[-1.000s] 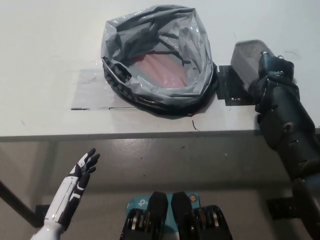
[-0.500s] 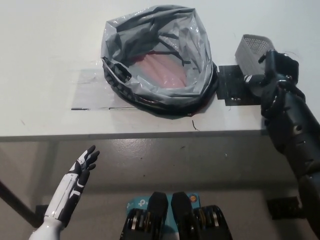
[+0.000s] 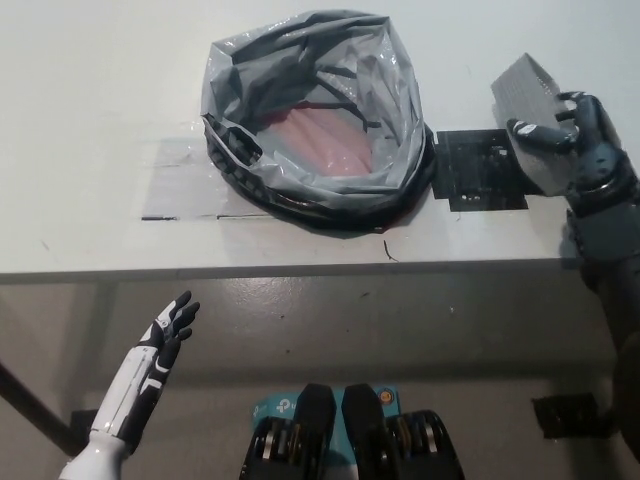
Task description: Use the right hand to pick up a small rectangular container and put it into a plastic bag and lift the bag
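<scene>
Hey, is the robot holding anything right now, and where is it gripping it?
Yes. The right hand holds the small grey container by its near side. The left hand hangs open below the table edge, holding nothing.

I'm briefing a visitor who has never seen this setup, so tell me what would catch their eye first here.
The grey plastic bag draws the eye first, standing open in the middle of the white table with something pink inside. Next comes the black right hand at the table's right edge, its fingers clasped on a small grey rectangular container. The white left hand rests open below the table edge, lower left.
</scene>
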